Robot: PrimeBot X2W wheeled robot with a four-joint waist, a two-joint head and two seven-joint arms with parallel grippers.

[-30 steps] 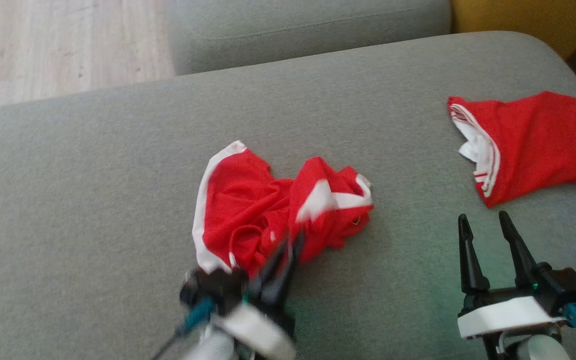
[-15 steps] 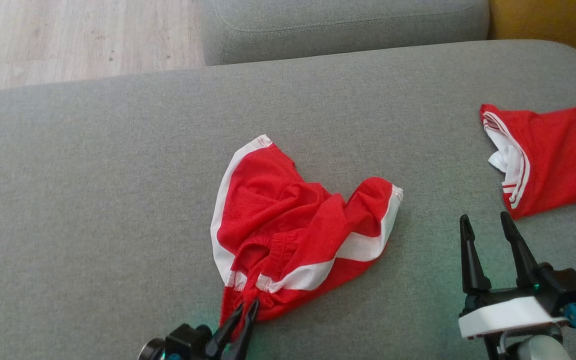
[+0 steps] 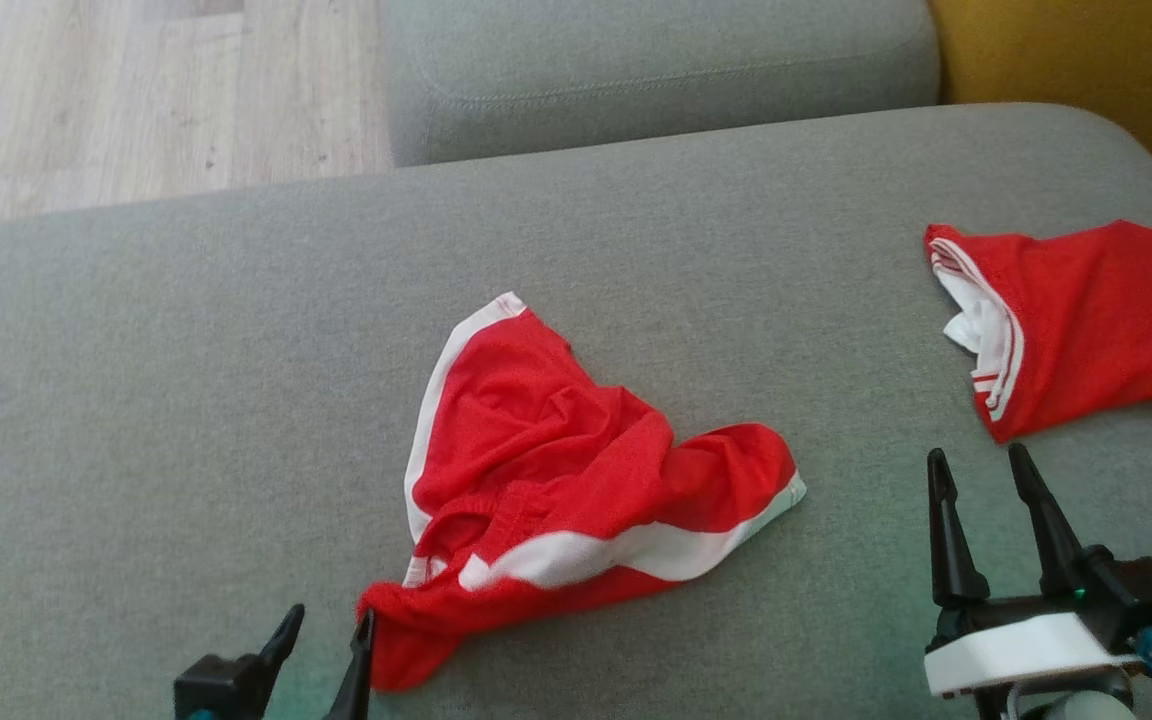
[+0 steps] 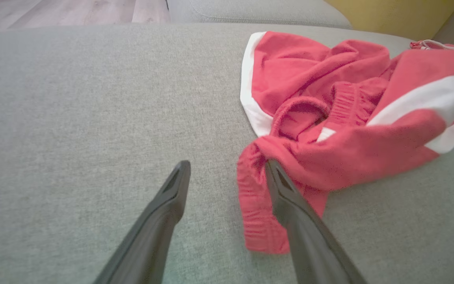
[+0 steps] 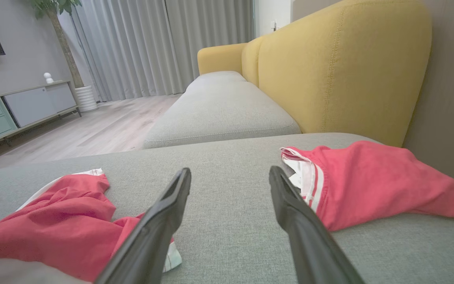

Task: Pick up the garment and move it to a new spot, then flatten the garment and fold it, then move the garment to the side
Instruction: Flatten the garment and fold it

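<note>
head view: crumpled red mesh garment (image 3: 576,480)

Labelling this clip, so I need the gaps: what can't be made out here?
- Crumpled red garment with white bands: own folds hide its layout, head view.
- Flatter red garment with striped white trim: cut by right edge, head view.
- Left gripper: body cut by bottom edge, head view.

A home living room: yellow-backed sofa (image 5: 345,71), curtains (image 5: 132,47), sideboard (image 5: 34,104).
</note>
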